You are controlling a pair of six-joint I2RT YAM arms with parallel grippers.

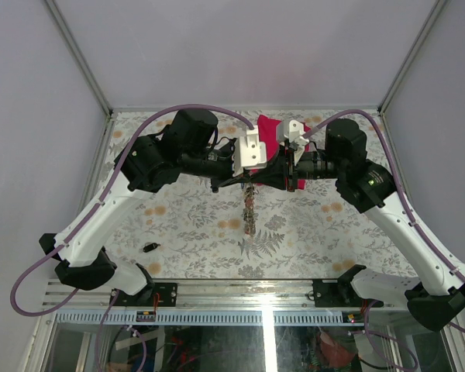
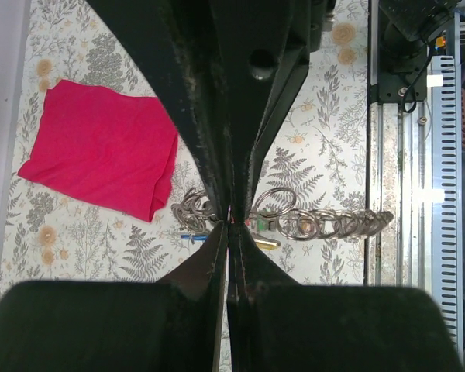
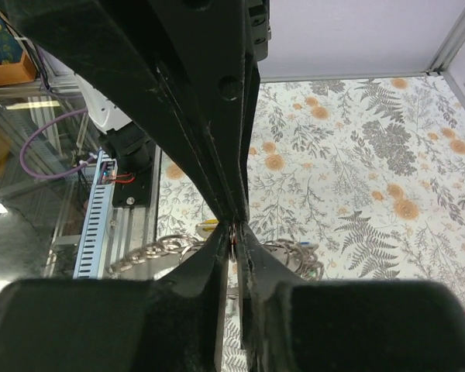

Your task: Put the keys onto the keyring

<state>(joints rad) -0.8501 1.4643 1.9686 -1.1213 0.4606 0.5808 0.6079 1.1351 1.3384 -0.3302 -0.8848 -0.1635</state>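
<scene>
- Keyring (image 2: 310, 226): a string of linked grey metal rings is seen on the near side of the red cloth (image 2: 101, 159), pinched by both grippers. From above it is reduced to a thin strand trailing away from the cloth toward the arm bases, and single rings cannot be told apart there. Its middle is hidden behind the fingers in both wrist views. Whether its free end touches the table (image 1: 310, 232) cannot be told.
- Left arm (image 1: 101, 213): it is raised from its base and bent inward at the elbow. Its forearm is laid level toward the cloth's near edge.
- Right arm (image 1: 407, 217): it is mirrored, with its wrist brought in against the left one.
- Red cloth: it is laid flat and folded on the floral table. From above, much of it is covered by the two white wrist mounts.
- Left gripper (image 2: 229, 221): its jaws are pressed together on the keyring.
- Right gripper (image 3: 232, 232): its jaws are closed almost to touching, with a ring clamped edge-on between them.
- Keys (image 2: 192, 237): blue, green and gold bits are seen against the rings, too small for shapes to be made out. Whether they are threaded on cannot be told.
- Small dark object (image 1: 149, 248): it lies on the table, well apart from the cloth and to the left. It cannot be identified.
</scene>
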